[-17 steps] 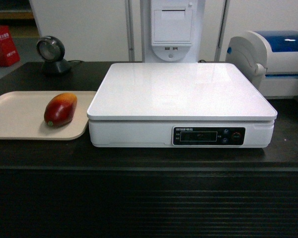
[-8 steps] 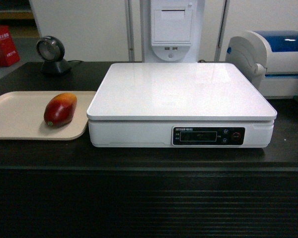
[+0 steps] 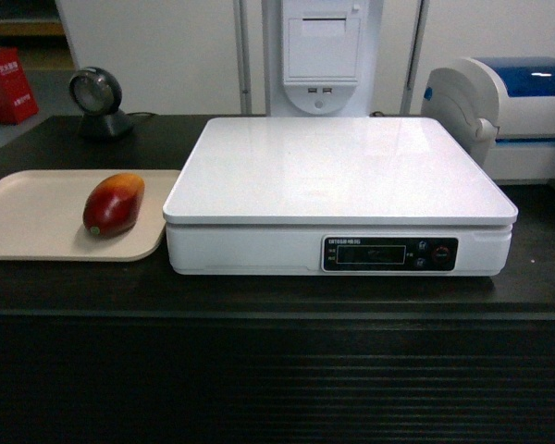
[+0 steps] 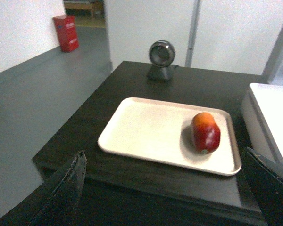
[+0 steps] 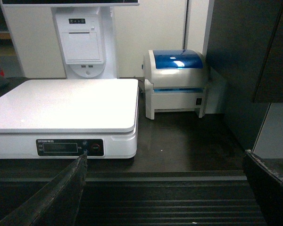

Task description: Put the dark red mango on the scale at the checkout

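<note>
The dark red mango [image 3: 113, 204] lies on a beige tray [image 3: 28, 222] at the left of the dark checkout counter [image 3: 277, 296], left of the white scale [image 3: 338, 171]. In the left wrist view the mango [image 4: 205, 132] rests near the tray's right end [image 4: 141, 132], ahead of my left gripper [image 4: 162, 162], which is open and empty short of the counter's front edge. My right gripper [image 5: 165, 160] is open and empty in front of the counter's ribbed panel, right of the scale [image 5: 66, 101]. Neither gripper shows in the head view.
A round black scanner [image 3: 96, 100] stands at the back left. A white-and-blue printer [image 3: 513, 111] sits right of the scale, and a white receipt terminal [image 3: 321, 55] rises behind it. A dark cabinet [image 5: 247, 56] stands to the right. A red box [image 4: 66, 32] is on the floor.
The head view has shifted very slightly; the mango, tray and scale rest where they were.
</note>
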Motion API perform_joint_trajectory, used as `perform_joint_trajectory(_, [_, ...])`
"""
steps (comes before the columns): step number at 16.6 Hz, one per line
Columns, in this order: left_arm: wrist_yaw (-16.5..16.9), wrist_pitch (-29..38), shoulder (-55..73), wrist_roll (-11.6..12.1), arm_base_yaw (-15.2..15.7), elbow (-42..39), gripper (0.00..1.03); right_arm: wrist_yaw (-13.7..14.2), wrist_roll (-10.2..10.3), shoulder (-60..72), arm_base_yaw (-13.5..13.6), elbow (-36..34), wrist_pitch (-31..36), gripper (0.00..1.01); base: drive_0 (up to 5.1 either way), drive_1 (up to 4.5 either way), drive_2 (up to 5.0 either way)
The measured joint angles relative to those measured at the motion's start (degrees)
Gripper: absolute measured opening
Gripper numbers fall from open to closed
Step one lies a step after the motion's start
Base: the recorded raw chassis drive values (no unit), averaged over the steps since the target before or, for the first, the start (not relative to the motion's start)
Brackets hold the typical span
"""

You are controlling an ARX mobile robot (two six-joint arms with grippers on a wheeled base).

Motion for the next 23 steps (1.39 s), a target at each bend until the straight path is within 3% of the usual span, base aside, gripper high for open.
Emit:
perform_joint_trajectory(1, [2.8, 9.0, 12.9, 1.0, -0.8, 5.2, 0.98, 0.0, 0.0, 0.0, 0.0, 0.0, 0.0, 0.98, 0.0, 0.0, 0.0])
perform_joint_trajectory(2, [5.2, 13.2, 24.0, 1.6, -1.9, 11.1, 0.98, 0.0, 0.0, 0.0, 0.0, 0.0, 0.0, 0.98, 0.0, 0.0, 0.0])
perform_joint_trajectory(4, [9.9, 7.0, 49.8, 2.3, -4.4, 28.3, 0.98, 0.0, 0.0, 0.0, 0.0, 0.0, 0.0, 0.98, 0.0, 0.0, 0.0])
perform_joint_trajectory(7, [9.9, -3.8, 69.3, 4.5, -5.4, 48.8, 0.98, 0.0, 0.0, 0.0, 0.0, 0.0, 0.0, 0.98, 0.0, 0.0, 0.0])
perform_joint_trajectory(10, [9.4, -12.5, 79.6, 5.8, -6.3, 62.4, 0.98, 0.0, 0.0, 0.0, 0.0, 0.0, 0.0, 0.98, 0.0, 0.0, 0.0])
perform_joint_trajectory(15, [9.5, -19.5, 86.8, 7.0, -6.5, 75.7, 0.98, 0.0, 0.0, 0.0, 0.0, 0.0, 0.0, 0.98, 0.0, 0.0, 0.0])
perform_joint_trajectory(19, [13.1, -26.5, 89.5, 7.8, -6.9, 78.9, 0.98, 0.0, 0.0, 0.0, 0.0, 0.0, 0.0, 0.98, 0.0, 0.0, 0.0])
perform_joint_trajectory(23, [12.2, -30.2, 92.2, 9.3, -7.0, 81.6, 0.98, 0.0, 0.0, 0.0, 0.0, 0.0, 0.0, 0.98, 0.0, 0.0, 0.0])
